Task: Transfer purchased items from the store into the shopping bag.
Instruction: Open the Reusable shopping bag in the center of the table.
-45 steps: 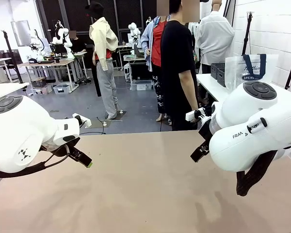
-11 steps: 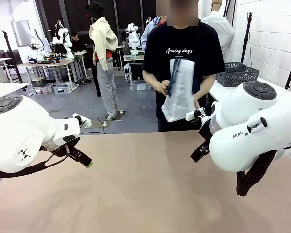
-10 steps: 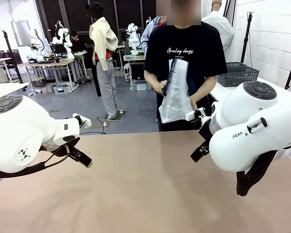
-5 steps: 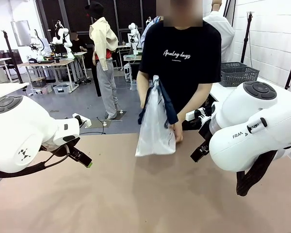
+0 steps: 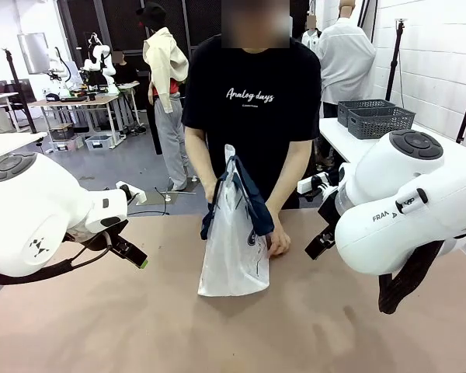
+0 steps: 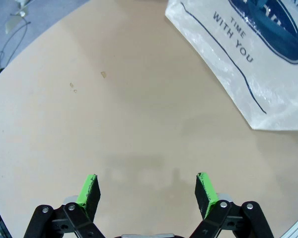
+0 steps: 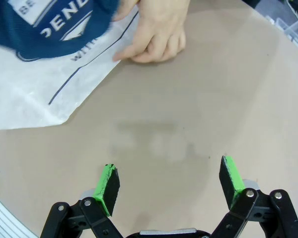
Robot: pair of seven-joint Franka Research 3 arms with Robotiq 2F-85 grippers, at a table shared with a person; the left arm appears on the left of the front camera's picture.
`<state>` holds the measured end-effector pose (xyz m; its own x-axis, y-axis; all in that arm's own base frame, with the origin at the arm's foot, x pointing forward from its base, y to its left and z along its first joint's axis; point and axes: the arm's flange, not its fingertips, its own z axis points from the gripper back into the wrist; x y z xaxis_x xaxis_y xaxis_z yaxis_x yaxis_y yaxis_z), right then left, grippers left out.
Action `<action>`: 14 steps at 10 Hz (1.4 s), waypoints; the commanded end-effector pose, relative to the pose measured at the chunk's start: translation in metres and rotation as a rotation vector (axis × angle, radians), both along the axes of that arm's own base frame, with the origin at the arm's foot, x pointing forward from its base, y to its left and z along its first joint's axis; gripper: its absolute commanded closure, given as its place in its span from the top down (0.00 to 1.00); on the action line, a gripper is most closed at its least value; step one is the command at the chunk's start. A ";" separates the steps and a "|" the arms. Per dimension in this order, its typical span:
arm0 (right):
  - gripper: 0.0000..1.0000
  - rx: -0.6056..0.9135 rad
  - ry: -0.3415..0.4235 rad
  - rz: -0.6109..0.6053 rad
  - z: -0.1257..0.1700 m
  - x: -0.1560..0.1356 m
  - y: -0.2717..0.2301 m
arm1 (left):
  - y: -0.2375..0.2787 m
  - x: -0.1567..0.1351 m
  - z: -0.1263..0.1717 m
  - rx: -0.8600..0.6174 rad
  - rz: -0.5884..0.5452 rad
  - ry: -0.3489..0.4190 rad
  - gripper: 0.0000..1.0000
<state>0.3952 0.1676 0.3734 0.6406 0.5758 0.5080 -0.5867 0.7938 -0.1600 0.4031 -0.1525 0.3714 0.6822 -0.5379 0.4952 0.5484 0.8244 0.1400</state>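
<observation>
A person at the far side holds the shopping bag upright on the table, one hand against its side. The bag is translucent white with dark navy handles and blue lettering; its lower corner lies at the top right of the left wrist view and at the top left of the right wrist view, where the person's hand rests beside it. The store, two dark grey baskets, sits on a white side table at the far right. My left gripper and right gripper hang open above bare table, nothing between their fingers.
The tan table is bare around the bag. My left arm hangs at the left, my right arm at the right. Behind the person, an open floor with other tables and people.
The person stepped up to the table, carried the bag leftward and down, and set it on the tabletop. Both my arms have stayed still.
</observation>
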 end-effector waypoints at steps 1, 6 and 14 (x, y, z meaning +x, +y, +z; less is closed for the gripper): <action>1.00 0.000 0.000 0.000 0.000 0.000 0.000 | 0.001 0.000 0.000 -0.002 0.003 0.000 1.00; 1.00 0.000 0.000 0.000 0.000 0.000 0.000 | 0.001 0.000 0.000 -0.002 0.003 0.000 1.00; 1.00 0.000 0.000 0.000 0.000 0.000 0.000 | 0.000 0.000 0.000 0.000 0.000 0.000 1.00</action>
<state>0.3952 0.1676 0.3734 0.6406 0.5758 0.5080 -0.5867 0.7939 -0.1600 0.4030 -0.1528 0.3714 0.6818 -0.5385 0.4952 0.5490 0.8240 0.1402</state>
